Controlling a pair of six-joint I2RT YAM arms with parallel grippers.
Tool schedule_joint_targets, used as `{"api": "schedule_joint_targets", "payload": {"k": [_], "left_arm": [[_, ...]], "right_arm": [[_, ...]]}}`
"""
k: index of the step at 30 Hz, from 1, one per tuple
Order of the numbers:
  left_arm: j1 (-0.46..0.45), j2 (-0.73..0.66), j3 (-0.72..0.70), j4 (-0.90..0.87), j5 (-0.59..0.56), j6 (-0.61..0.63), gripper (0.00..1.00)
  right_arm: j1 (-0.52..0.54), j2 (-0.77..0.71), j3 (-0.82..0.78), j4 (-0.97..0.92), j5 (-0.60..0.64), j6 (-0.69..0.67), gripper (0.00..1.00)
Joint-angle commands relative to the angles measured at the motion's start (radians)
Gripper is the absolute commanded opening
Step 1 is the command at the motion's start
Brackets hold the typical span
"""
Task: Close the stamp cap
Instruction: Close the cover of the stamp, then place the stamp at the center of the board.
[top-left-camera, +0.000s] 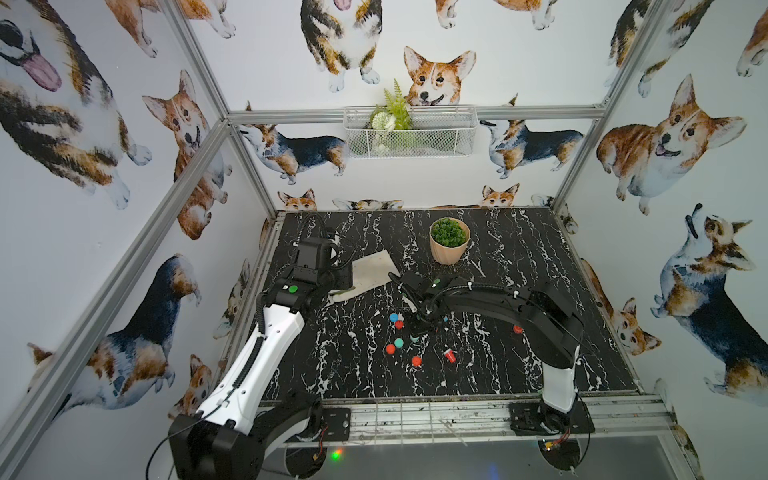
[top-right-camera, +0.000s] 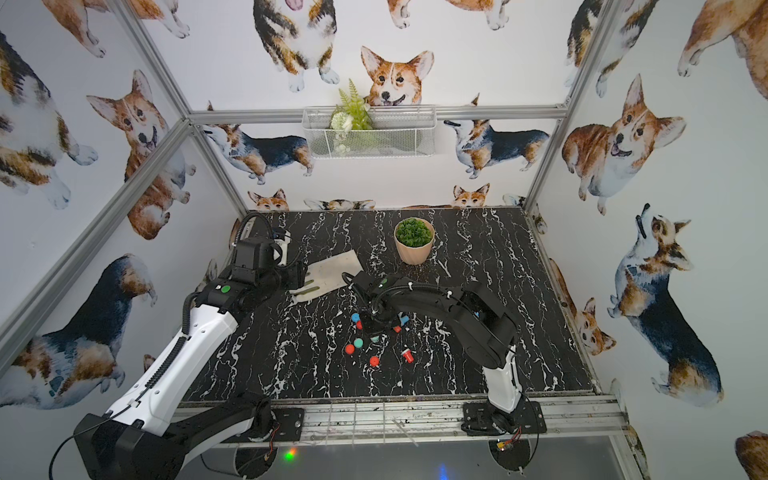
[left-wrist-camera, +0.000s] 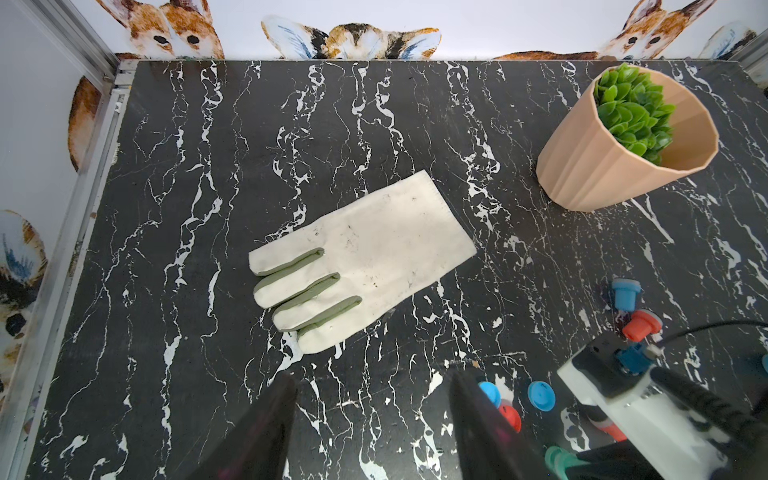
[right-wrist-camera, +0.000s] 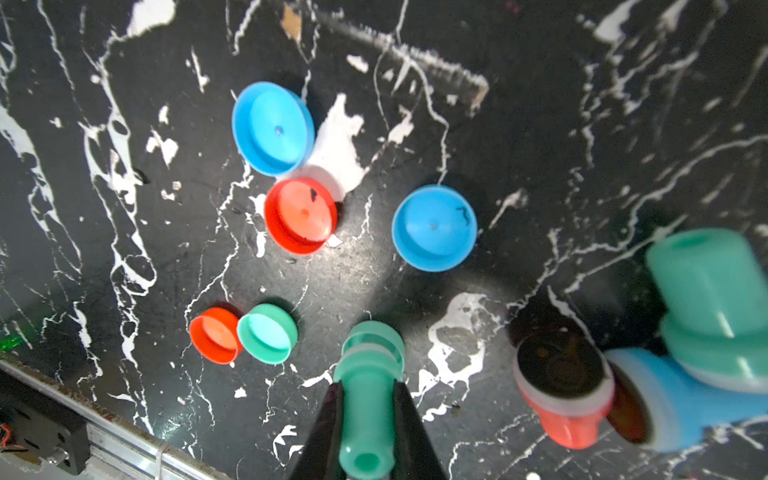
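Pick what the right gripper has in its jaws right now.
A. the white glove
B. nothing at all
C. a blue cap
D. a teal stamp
D: in the right wrist view, the right gripper is closed on the handle of the teal stamp, with a dark finger pressed against each side of it.
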Motion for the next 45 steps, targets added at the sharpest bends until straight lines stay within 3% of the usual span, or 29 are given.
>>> {"api": "schedule_joint_targets", "payload": {"k": [1,15,26,37,45], "left_arm": [[0.001,0.001,0.001,0.014,-0.003,0.004,0.62],[0.002,0.005,0.001,0.011,-0.003,0.004,0.62],[0.000,0.008,0.004,0.008,-0.001,0.005,0.62],[0.000,0.008,0.004,0.006,-0.003,0.005,0.62],[0.001,0.015,0.006,0.003,-0.001,0.006,0.62]], "right_arm": [[0.003,0.007,0.003,0.006,0.020,0.003,0.00],[0.003,0.036,-0.024,-0.004,0.062,-0.027,0.00],[0.059,0.098,-0.018,-0.140,0.216,-0.107,0.00],[0.111,0.270,-0.052,-0.116,0.184,-0.112,0.00],[0.110,0.280,-0.040,-0.126,0.144,-0.127,0.00]]}}
